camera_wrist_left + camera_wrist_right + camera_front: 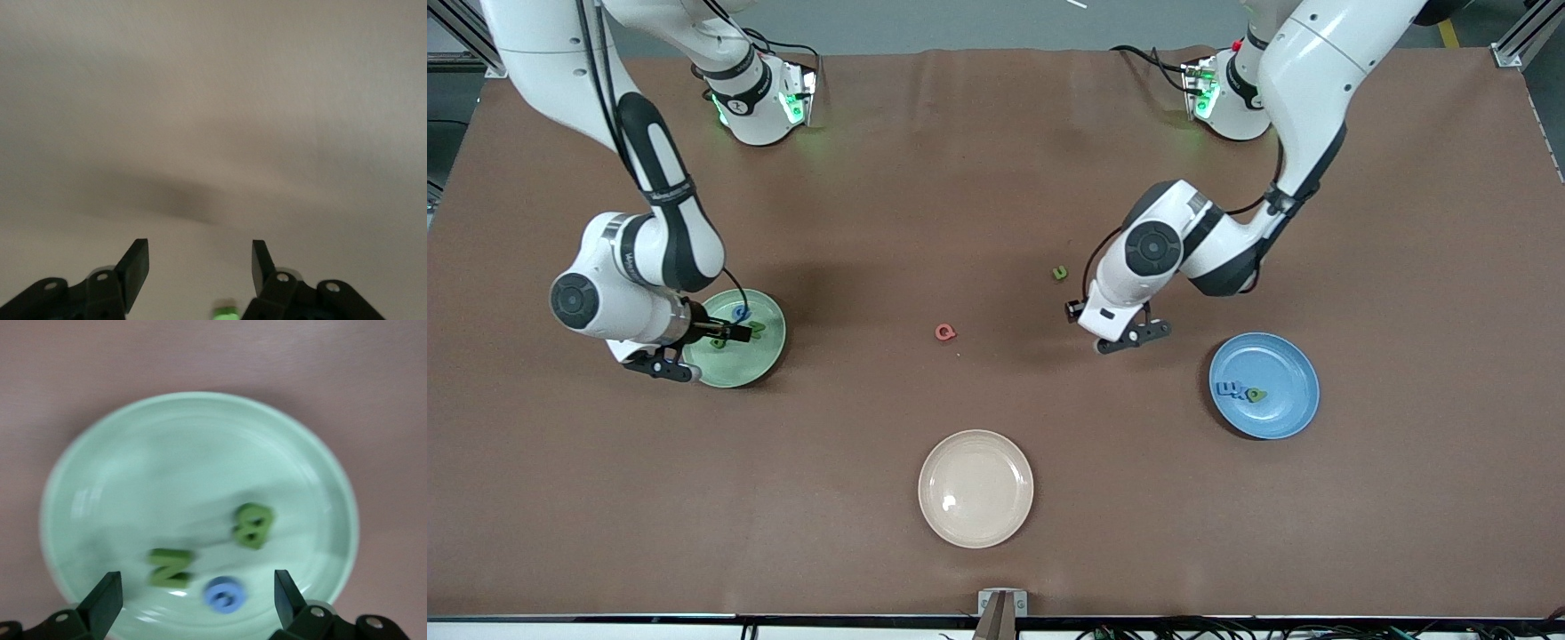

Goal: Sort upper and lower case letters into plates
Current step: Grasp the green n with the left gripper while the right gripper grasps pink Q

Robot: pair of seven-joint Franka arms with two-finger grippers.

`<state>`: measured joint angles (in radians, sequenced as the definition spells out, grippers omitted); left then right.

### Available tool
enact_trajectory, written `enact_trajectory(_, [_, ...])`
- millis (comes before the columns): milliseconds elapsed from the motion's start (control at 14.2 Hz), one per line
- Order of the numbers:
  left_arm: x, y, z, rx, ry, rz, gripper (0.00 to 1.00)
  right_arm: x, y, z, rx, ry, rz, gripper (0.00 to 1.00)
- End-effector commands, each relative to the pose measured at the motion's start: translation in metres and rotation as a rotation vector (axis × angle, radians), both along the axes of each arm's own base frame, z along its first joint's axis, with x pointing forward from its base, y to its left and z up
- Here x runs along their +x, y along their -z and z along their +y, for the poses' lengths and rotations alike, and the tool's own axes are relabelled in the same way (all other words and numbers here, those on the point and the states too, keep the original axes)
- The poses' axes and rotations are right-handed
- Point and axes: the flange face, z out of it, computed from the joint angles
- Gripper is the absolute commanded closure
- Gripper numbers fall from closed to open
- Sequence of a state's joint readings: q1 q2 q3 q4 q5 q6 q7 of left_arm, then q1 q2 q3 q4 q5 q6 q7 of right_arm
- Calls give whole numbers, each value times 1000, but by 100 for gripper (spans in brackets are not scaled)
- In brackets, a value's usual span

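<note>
A brown cloth-covered table [996, 222] carries three round shallow plates. The pale mint green plate [760, 360] lies toward the right arm's end, the medium blue plate [1285, 409] toward the left arm's end, and a cream-beige plate [975, 488] sits between them, nearest the front camera.

The right gripper [725, 333] hovers over the mint plate, its fingers spread wide and holding nothing. Its arm hides part of that plate from the front. The right wrist view shows more: three small foam letters lie in the dish, a green N-shaped piece [169, 567], a green B-shaped piece [253, 525] and a blue rounded piece [223, 594], all apart from each other.

The left gripper [1129, 338] hangs over bare cloth near the blue plate, its fingers partly apart and empty; in its wrist view a blurred green speck [225, 311] shows between them.

Two blue letters [1232, 389] and a green letter [1256, 395] rest close together in the blue plate. A red-pink letter [945, 332] and a small green letter [1060, 273] lie loose on the cloth between the arms.
</note>
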<state>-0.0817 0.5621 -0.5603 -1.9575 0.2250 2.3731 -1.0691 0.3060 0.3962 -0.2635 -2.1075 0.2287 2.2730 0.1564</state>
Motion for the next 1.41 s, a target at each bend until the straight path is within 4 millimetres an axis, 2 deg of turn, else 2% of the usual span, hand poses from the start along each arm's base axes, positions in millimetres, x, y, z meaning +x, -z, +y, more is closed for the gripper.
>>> enact_trajectory(0, [-17,15,-5,-17,-62,-22,31,1,-21,74,-37,95,-18,0])
enact_trajectory(70, [-27,17,-14,-22,-70,-24,33,3,-28,103,-50,139,-34,0])
enact_trajectory(211, [-41,26,-29,-23,-103,-10,36,5,-33,147,-65,194,-59,0])
enact_trajectory(493, [-65,37,-40,-4,-118,15,39,6,-7,217,-50,298,-90,0])
enact_trajectory(845, [-82,45,-43,18,-129,33,42,-11,29,281,-59,413,-137,0])
enact_trajectory(1198, [-94,49,-46,34,-160,47,47,-19,36,317,-72,496,-147,0])
enact_trajectory(1339, [-95,50,-45,38,-163,49,56,-25,42,330,-76,522,-159,0])
